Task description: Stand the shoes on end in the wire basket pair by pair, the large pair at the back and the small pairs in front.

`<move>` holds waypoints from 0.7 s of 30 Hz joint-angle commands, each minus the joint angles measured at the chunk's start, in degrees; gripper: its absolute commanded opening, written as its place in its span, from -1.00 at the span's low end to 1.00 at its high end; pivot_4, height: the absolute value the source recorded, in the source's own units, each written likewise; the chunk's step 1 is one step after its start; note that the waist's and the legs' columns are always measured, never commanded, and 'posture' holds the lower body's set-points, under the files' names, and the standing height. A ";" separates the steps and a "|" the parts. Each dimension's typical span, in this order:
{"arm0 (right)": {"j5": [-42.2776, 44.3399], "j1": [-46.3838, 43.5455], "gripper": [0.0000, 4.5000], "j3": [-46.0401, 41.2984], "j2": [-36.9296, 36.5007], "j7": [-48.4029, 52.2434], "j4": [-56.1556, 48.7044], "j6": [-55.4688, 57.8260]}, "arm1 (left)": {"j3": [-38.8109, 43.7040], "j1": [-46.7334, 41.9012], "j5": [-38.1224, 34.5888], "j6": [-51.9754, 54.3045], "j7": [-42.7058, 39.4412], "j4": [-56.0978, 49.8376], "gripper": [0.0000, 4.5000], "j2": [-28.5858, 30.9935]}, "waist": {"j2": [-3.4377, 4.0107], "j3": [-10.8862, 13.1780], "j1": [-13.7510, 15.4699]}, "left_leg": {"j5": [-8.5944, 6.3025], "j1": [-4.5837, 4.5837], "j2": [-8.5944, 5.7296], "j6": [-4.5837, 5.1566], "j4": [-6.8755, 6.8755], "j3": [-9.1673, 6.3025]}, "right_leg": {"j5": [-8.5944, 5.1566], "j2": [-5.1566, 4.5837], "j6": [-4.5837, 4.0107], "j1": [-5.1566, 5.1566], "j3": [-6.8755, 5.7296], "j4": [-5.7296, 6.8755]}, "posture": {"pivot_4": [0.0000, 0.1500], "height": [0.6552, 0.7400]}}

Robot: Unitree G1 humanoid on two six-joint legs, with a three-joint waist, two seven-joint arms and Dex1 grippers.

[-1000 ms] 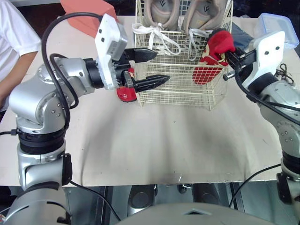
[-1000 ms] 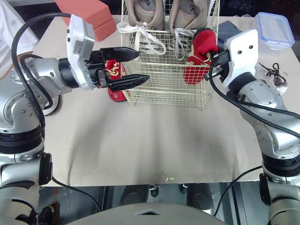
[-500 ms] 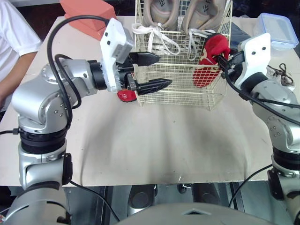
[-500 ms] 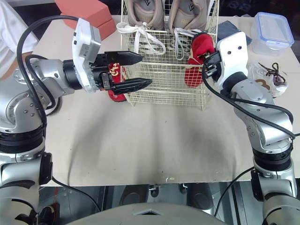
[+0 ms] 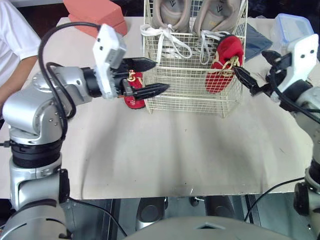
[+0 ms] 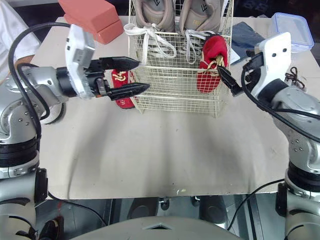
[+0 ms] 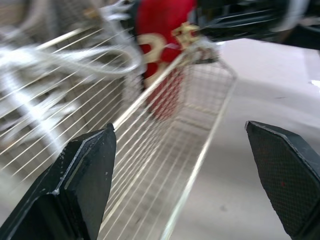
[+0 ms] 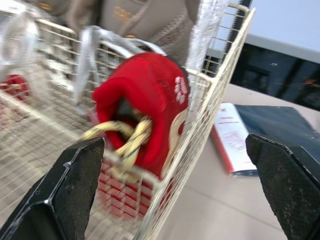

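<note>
Right gripper (image 5: 248,60) has let go of the red shoe (image 5: 225,62) and pulled back to the right since the earlier frame; fingers spread, nothing between them, lower tip just beside the basket's right front corner. That shoe stands on end inside the wire basket (image 5: 185,85), front right corner, opening up, yellow lace hanging over the rim. Its lower half shows through the mesh.

Left gripper (image 5: 161,74) has shifted a little to the left, also spread and empty, hovering at the basket's front left corner. Second red shoe (image 5: 134,92) is outside the basket, against its left wall on the table (image 5: 175,150) (fingers cover part of it, so can't tell exactly how it rests).

Large beige pair (image 5: 170,12) is at the back of the basket, white laces draped forward; tops cut off by the frame edge.

Left wrist view is motion-blurred, laces and mesh smear together.

Also on the table: orange box (image 5: 92,10), lidded plastic tub (image 5: 292,25), dark flat item (image 8: 270,130). A person's white sleeve (image 5: 15,35) sits at the left edge.
</note>
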 commanded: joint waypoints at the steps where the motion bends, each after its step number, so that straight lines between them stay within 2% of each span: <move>1: 6.23 0.74 0.98 -3.28 -1.60 4.90 -4.14 -1.17 | 3.64 0.52 1.45 -3.54 -0.93 3.26 1.00 1.19 | 0.00 0.00 -0.01 | 0.00 0.01 0.00 0.00 0.00 0.00 | 0.00 0.00 0.00 0.00 0.00 0.00 | 1.00 -0.27; 5: 10.45 3.66 0.98 -1.46 -0.87 10.73 -7.94 -6.66 | 4.67 0.95 6.46 -8.24 3.17 11.40 1.00 -0.52 | 0.00 0.00 0.01 | 0.00 0.01 0.00 0.00 -0.02 -0.02 | 0.00 0.01 0.00 0.00 0.00 0.00 | 1.00 -0.27; 11: 5.52 7.51 0.98 8.53 0.52 12.20 -9.78 -13.13 | 5.11 0.53 12.96 -13.84 8.84 25.73 1.00 -4.44 | -0.02 -0.01 0.00 | -0.01 -0.01 0.00 0.01 0.01 0.00 | 0.00 0.01 0.01 0.01 -0.01 0.00 | 1.00 -0.27; 16: 2.02 8.52 0.98 13.45 1.21 12.26 -9.86 -16.57 | 7.48 -0.77 12.75 -15.15 11.03 33.85 1.00 -8.37 | -0.06 -0.02 0.07 | 0.00 -0.08 -0.01 0.01 0.04 -0.03 | 0.01 -0.02 0.00 -0.01 -0.06 0.00 | 1.00 -0.27; 21: 0.77 8.64 0.98 14.30 1.43 11.79 -9.41 -17.96 | 7.25 -3.69 14.54 -15.63 10.57 43.81 1.00 -8.93 | -0.11 -0.05 -0.01 | 0.00 -0.05 -0.01 0.01 0.07 -0.03 | 0.00 -0.01 0.00 -0.01 -0.07 0.03 | 1.00 -0.27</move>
